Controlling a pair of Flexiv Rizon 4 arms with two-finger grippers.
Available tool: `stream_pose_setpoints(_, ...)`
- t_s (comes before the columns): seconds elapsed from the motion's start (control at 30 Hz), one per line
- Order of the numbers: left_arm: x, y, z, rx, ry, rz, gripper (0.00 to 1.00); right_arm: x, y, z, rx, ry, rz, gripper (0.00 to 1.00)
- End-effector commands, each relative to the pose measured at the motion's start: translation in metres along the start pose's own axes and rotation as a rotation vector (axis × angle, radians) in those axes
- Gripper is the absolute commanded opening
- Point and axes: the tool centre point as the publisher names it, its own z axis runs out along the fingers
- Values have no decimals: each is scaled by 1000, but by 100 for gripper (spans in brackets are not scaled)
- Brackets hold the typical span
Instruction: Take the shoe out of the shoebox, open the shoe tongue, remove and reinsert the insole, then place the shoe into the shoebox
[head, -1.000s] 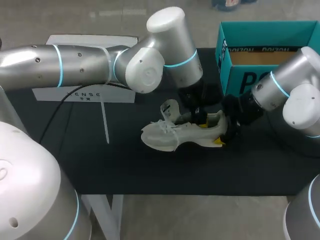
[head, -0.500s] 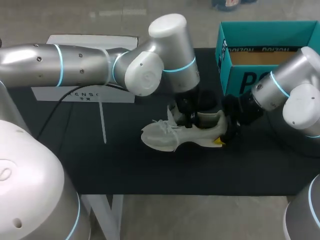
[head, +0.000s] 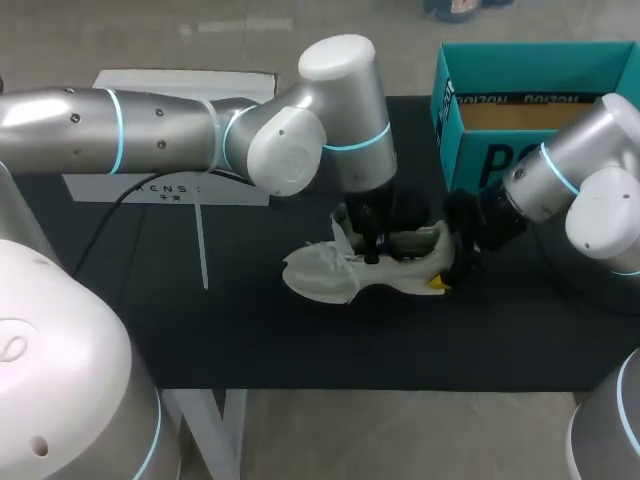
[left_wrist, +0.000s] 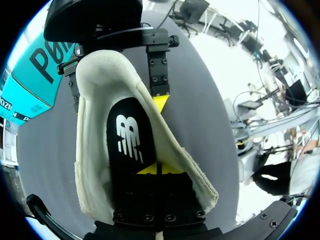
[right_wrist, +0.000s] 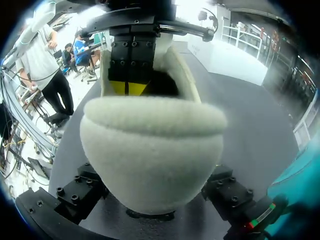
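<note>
A white shoe (head: 345, 272) lies on its sole on the black table (head: 300, 340), toe towards the left. Its tongue (head: 341, 238) stands up, and the black insole (left_wrist: 131, 142) shows inside. My left gripper (head: 374, 250) is shut, reaching down into the shoe's opening with its yellow tips (left_wrist: 157, 169) together on the insole. My right gripper (head: 452, 262) is shut on the shoe's heel (right_wrist: 150, 160), one finger (left_wrist: 158, 70) along each side. The open teal shoebox (head: 530, 110) stands at the back right, behind my right arm.
A white sign board (head: 170, 187) stands at the back left under my left arm. A thin white strap end hangs from my left arm, left of the shoe. Bare black table spreads in front of the shoe.
My left gripper came down from above the shoe into its opening and moved slightly left. The shoe and my right arm stayed where they were.
</note>
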Motion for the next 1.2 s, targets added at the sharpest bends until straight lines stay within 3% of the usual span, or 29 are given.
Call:
stream_pose_setpoints(0.03, 8, 2, 8, -16, -4, 7, 0, -1, 1, 0, 3, 0, 1, 0)
stream_pose_setpoints(0.07, 9, 4, 11, -19, -1, 4, 6, -1, 1, 0, 3, 0, 1, 0)
stream_pose_setpoints(0.1, 8, 5, 13, -20, -3, 2, 25, -1, 1, 0, 3, 0, 1, 0)
stream_pose_setpoints(0.3, 1, 9, 14, -24, -75, -22, 9, -1, 1, 0, 3, 0, 1, 0)
stream_pose_setpoints(0.43, -2, 11, 14, -33, -101, -13, 14, -1, 1, 0, 3, 0, 1, 0)
stream_pose_setpoints(0.63, -7, 12, 16, -32, -161, -7, 7, -1, 1, 0, 3, 0, 1, 0)
stream_pose_setpoints(0.73, -8, 13, 17, -48, -192, 5, 12, -1, 1, 0, 3, 0, 1, 0)
stream_pose_setpoints(0.83, -9, 15, 20, -63, -212, 10, 9, -1, 1, 0, 3, 0, 1, 0)
stream_pose_setpoints(1.07, -13, 21, 27, -80, -211, -26, 22, -1, 1, 0, 3, 0, 1, 0)
stream_pose_setpoints(1.1, -14, 22, 28, -74, -207, -38, 18, -1, 1, 0, 3, 0, 1, 0)
stream_pose_setpoints(1.13, -16, 23, 28, -73, -201, -45, 4, -1, 1, 0, 3, 0, 1, 0)
stream_pose_setpoints(1.2, -17, 23, 27, -72, -200, -51, 0, -1, 1, 0, 3, 0, 1, 0)
